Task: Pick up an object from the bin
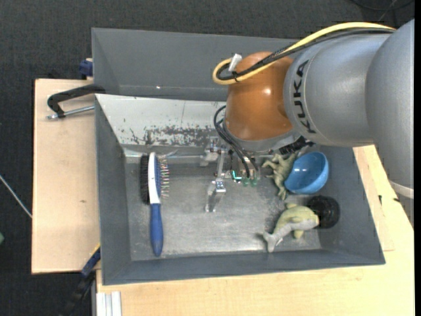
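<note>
Dark carpet (39, 18) lies around the grey metal bin (108, 196). At its left a hairbrush (154, 196) with a blue handle and white back lies lengthwise, bristles up-bin. The gripper (214, 173) hangs low over bare floor mid-bin, its fingers (216, 188) apart with nothing between them, well clear of the brush. Just right of it a green toy figure (279, 170) leans against a blue bowl (308, 173). Below those, near the front wall, a pale toy shark (289, 224) lies beside a black round thing (327, 210).
</note>
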